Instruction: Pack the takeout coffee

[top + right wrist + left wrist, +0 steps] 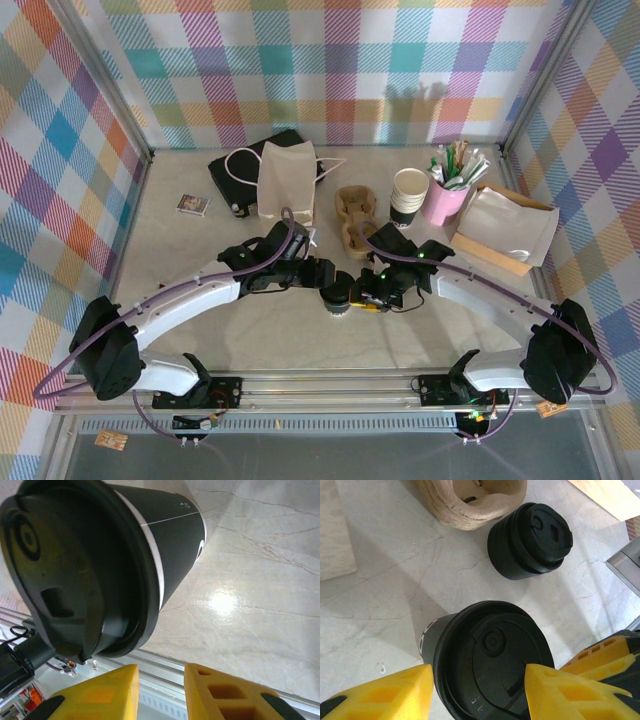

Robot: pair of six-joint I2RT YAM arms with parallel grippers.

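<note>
My left gripper (479, 672): fingers (385, 695) open around lidded cup (492, 652), which stands on table (380, 610) near front edge. My right gripper (161, 672): fingers apart, empty, just beside cup. Step, my read: move cup into carrier (355, 222). Next: lift straight, seat in 1 pocket. Lid stack (530, 537) near carrier, crowds path. Farther: open cup (409, 195), pink cup (445, 203), left bag (287, 180), right bag (510, 235).
</note>
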